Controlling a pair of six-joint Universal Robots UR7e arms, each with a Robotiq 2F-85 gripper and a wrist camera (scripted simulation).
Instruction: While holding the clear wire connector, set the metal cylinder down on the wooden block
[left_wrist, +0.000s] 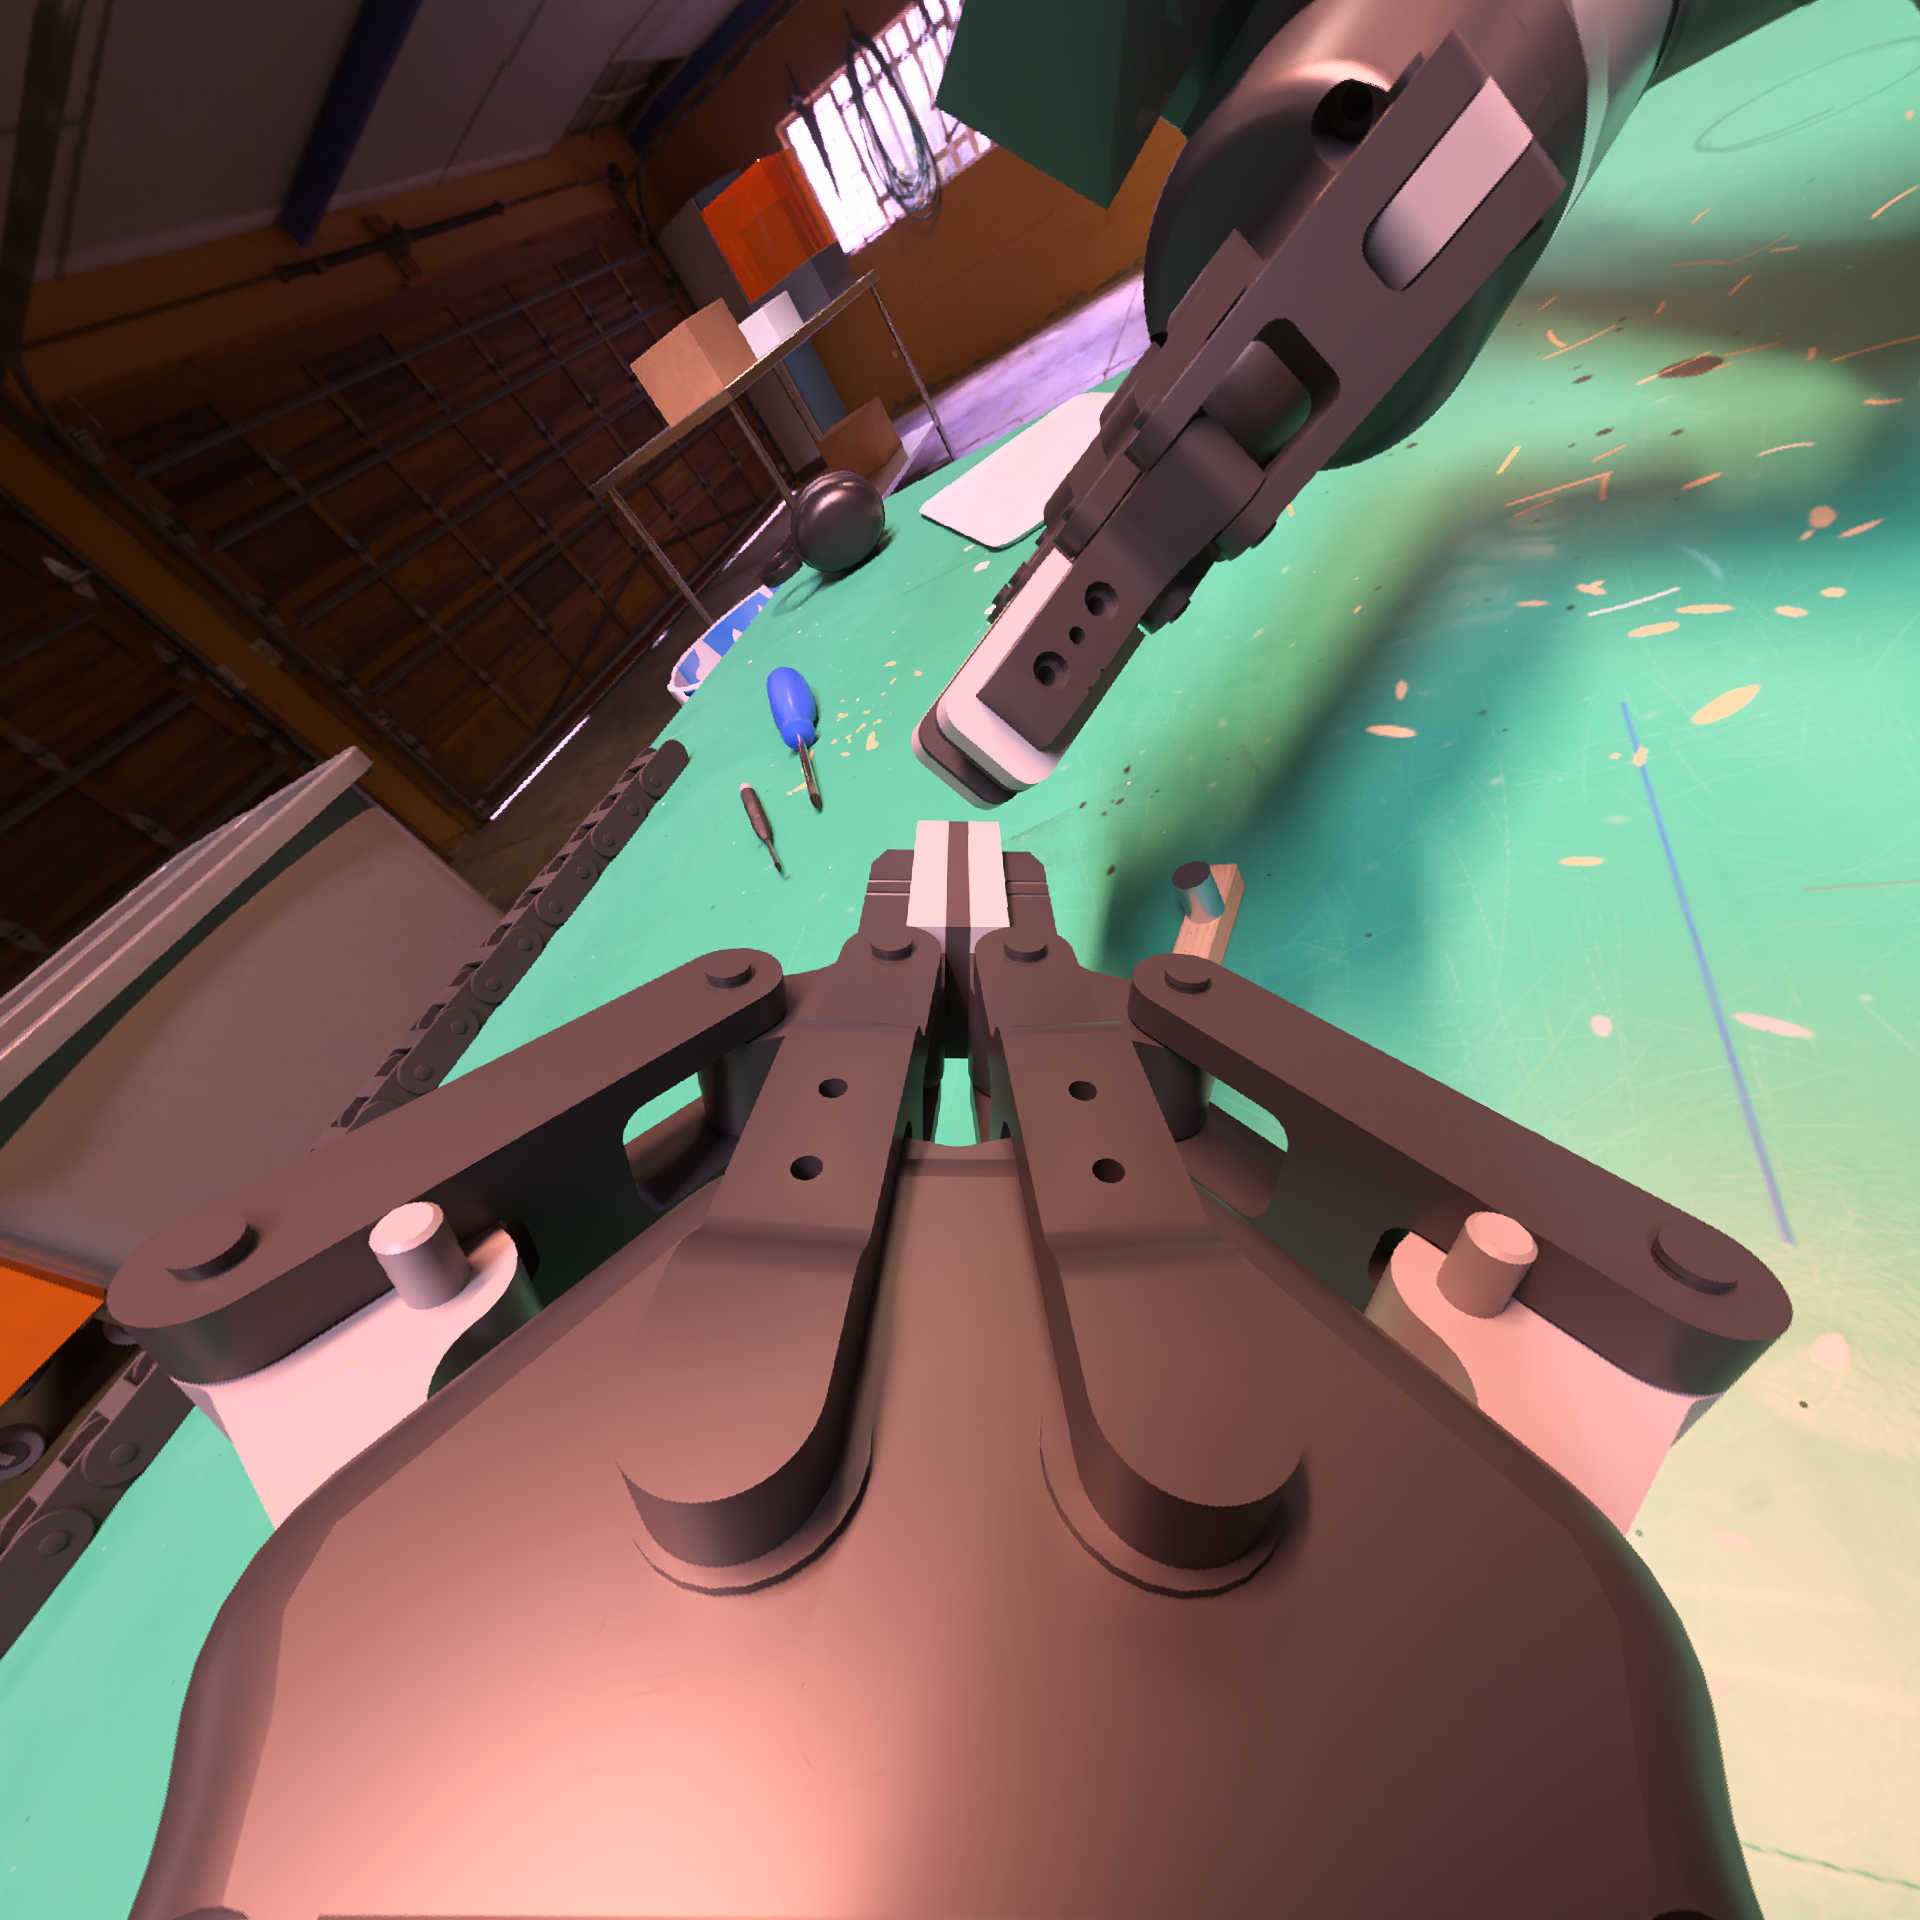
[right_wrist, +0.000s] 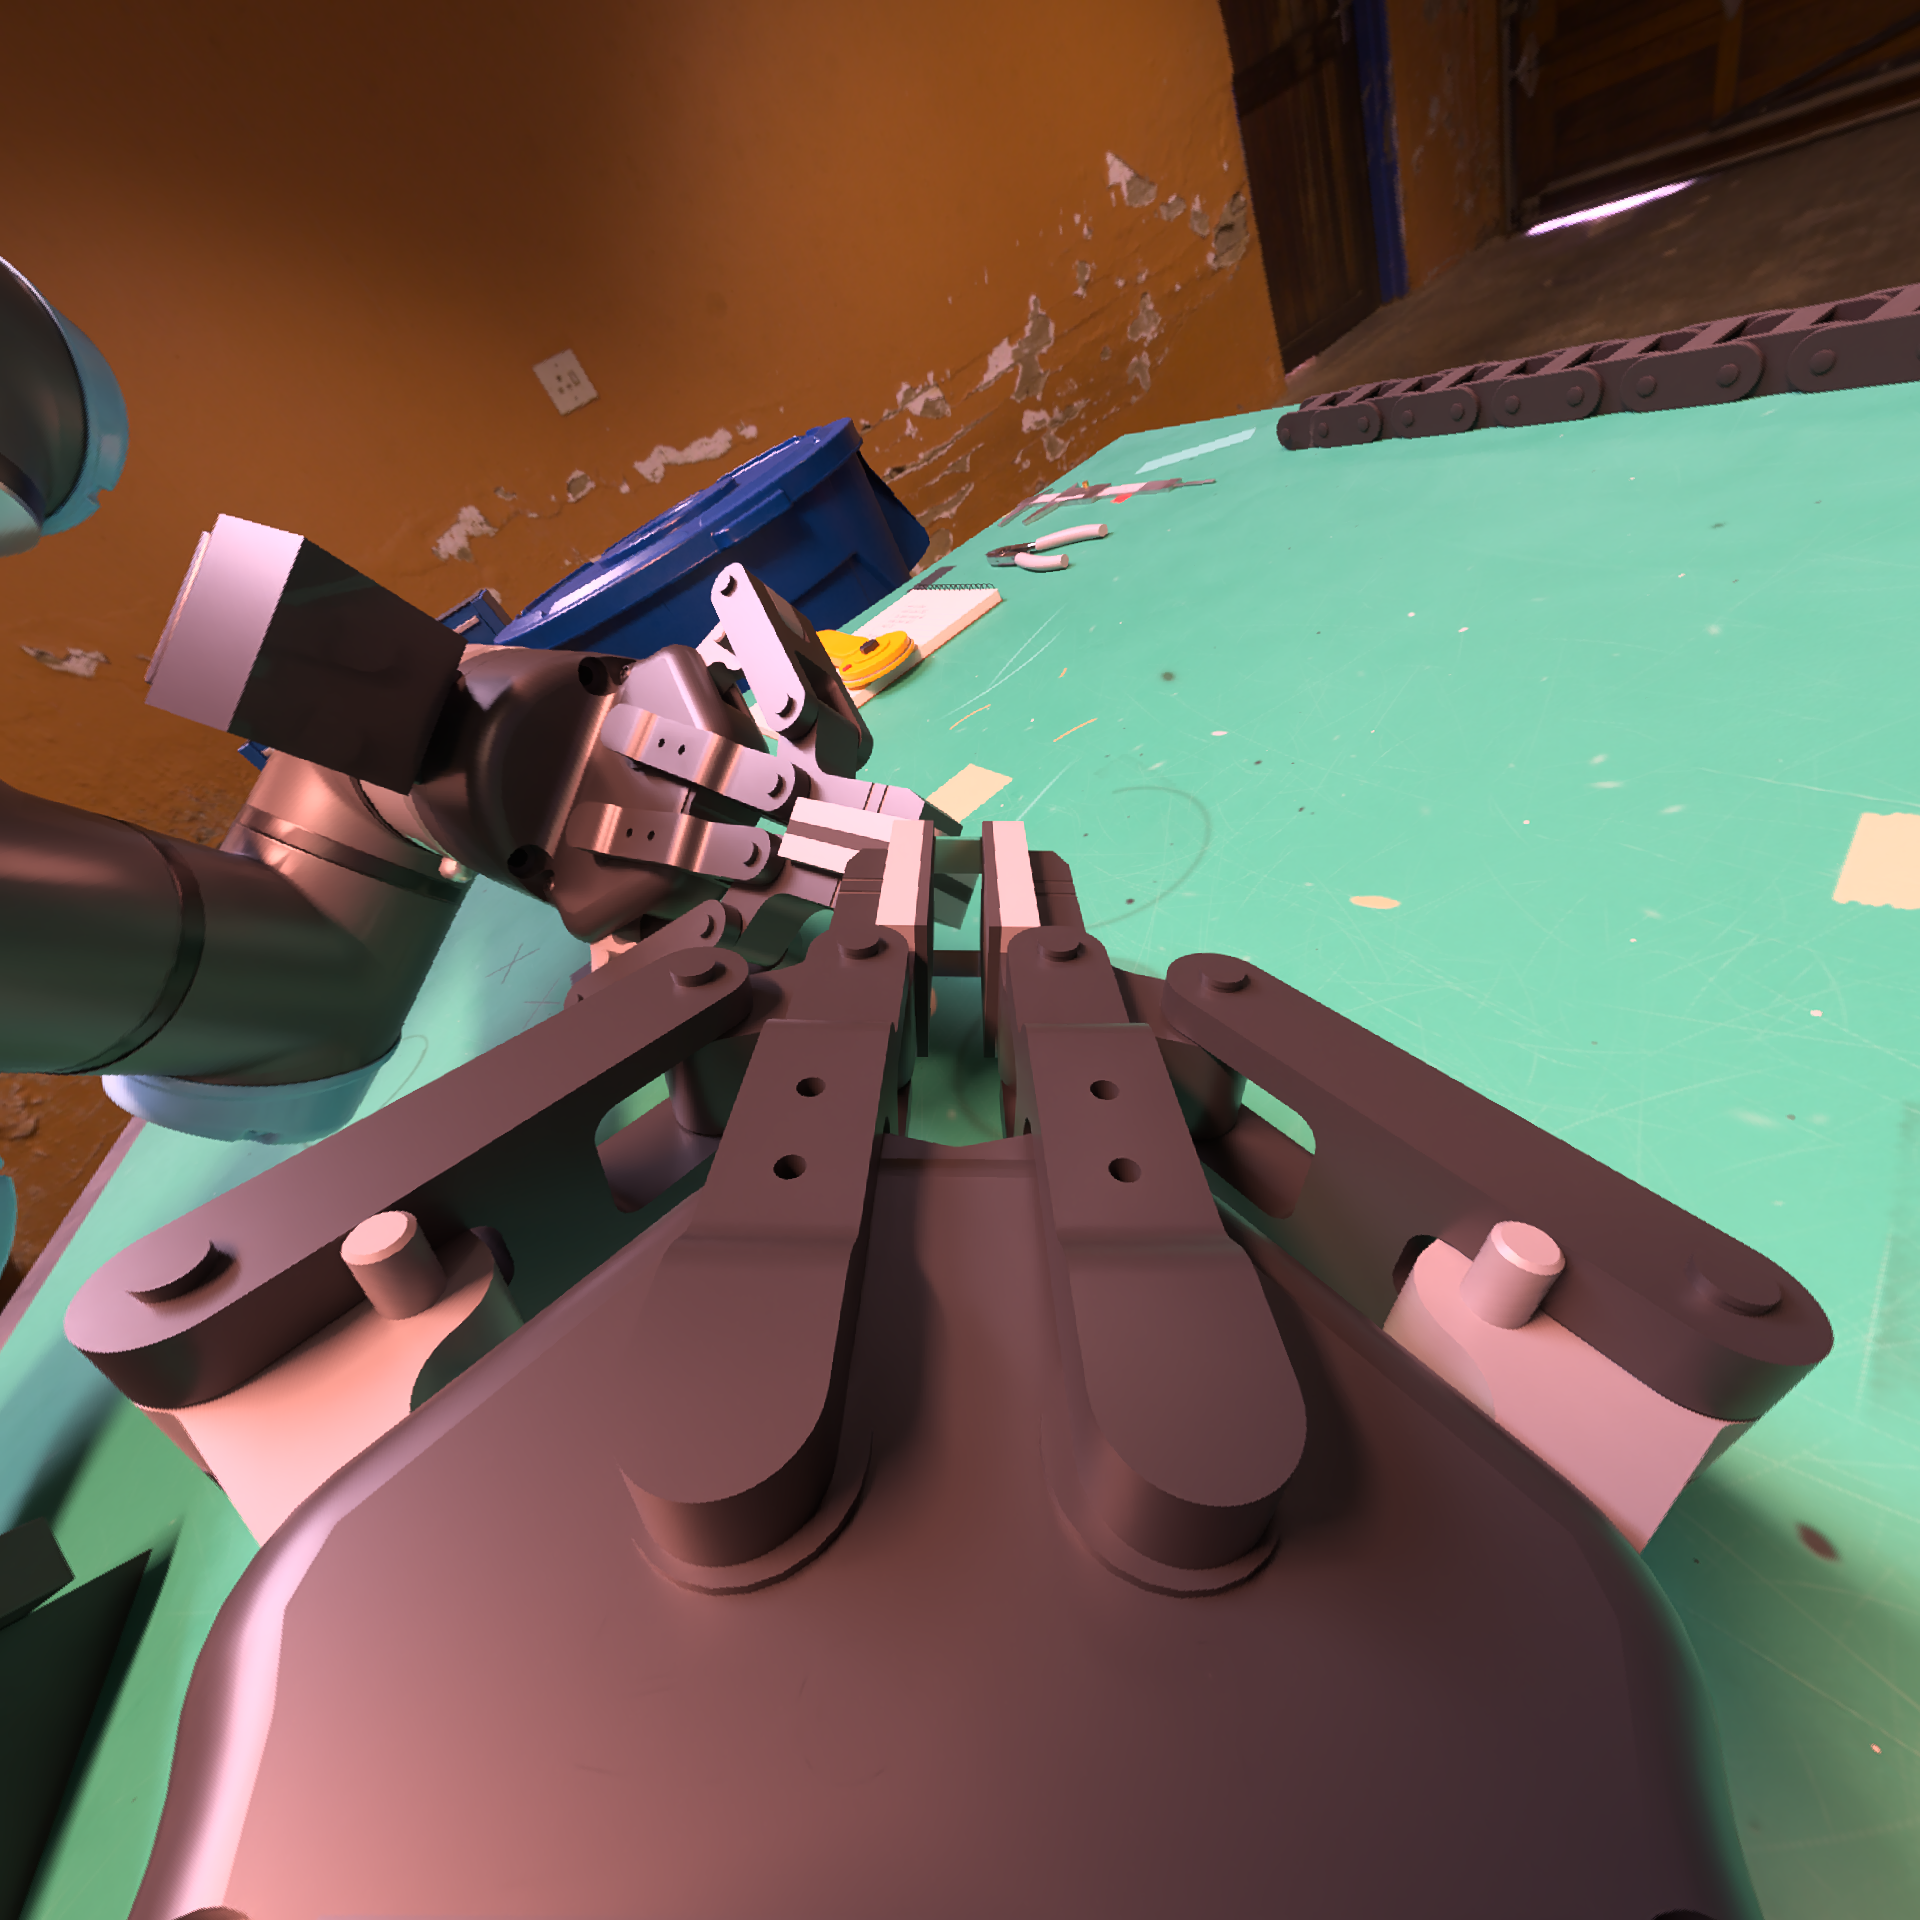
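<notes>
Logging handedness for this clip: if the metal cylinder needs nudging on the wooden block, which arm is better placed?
Left. The left gripper is shut, empty, near the metal cylinder on the wooden block; the right gripper grips the clear wire connector.

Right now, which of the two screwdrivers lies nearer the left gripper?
The small dark screwdriver, lying just to the left of the left gripper. The blue-handled screwdriver lies farther out.

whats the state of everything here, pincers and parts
left pincer: shut, nothing seen between its pads
right pincer: shut on the clear wire connector
metal cylinder: on the wooden block, free of both pincers
wooden block: lying on the green table
blue screwdriver: lying flat on the table
</notes>
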